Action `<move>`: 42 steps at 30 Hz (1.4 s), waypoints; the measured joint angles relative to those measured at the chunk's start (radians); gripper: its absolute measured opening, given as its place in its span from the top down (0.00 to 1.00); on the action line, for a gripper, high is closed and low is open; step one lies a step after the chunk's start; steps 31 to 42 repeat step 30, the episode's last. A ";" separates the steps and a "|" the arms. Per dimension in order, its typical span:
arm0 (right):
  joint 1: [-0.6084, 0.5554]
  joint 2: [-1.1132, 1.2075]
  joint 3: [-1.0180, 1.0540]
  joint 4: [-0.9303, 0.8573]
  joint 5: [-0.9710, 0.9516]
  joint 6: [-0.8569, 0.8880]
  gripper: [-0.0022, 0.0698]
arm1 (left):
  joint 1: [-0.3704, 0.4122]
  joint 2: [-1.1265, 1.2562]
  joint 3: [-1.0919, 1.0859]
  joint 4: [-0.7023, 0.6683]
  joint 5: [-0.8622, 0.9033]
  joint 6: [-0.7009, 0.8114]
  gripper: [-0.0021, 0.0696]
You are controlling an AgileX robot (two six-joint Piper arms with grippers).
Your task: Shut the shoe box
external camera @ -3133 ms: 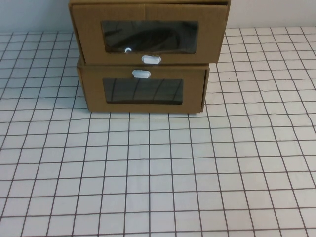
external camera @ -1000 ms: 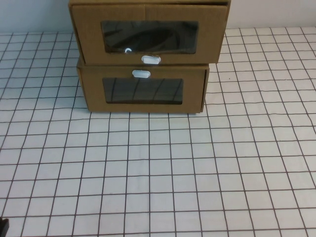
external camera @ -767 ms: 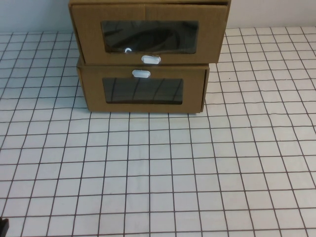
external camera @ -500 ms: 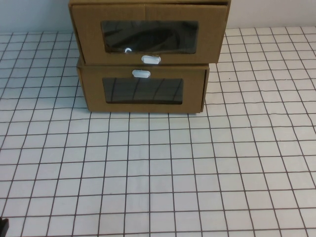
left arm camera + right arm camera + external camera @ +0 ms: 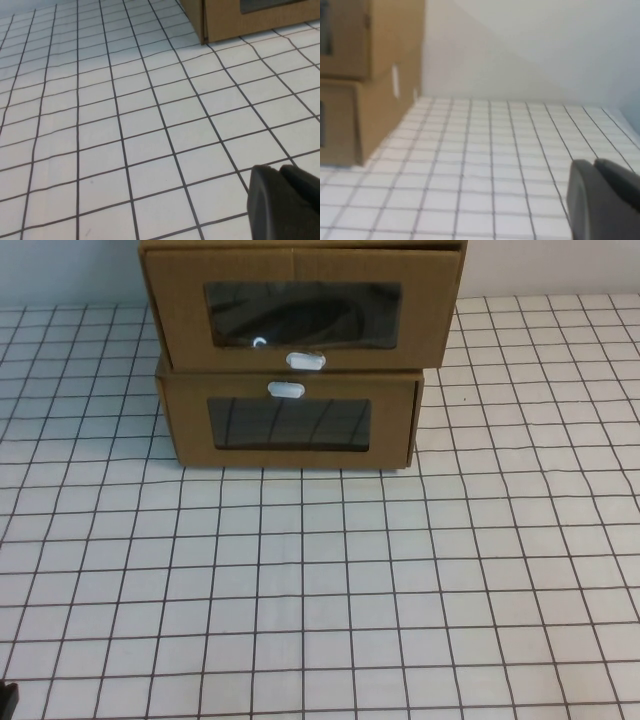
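Shoe box (image 5: 300,310) far from L fingers (image 5: 285,202), R fingers (image 5: 602,197); both shut, empty.

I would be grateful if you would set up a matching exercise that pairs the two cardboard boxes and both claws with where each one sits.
Things:
1. shoe box
2. lower box
3. left claw
4. right claw

Places:
A. bottom of the stack
B. low over the gridded table, at the high view's near-left corner
C. top of the stack
D. outside the high view, off to the boxes' side

Pairs: 1-C, 2-A, 3-B, 4-D.
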 joint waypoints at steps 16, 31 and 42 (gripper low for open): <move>-0.064 0.000 0.056 0.052 0.232 0.000 0.99 | 0.000 0.000 0.000 0.000 0.000 0.000 0.97; -0.064 0.000 0.056 0.056 0.235 0.000 0.99 | 0.000 0.000 0.000 0.000 0.000 0.000 0.97; -0.064 0.000 0.056 0.056 0.235 0.000 0.99 | 0.000 0.000 0.000 0.000 0.000 0.000 0.97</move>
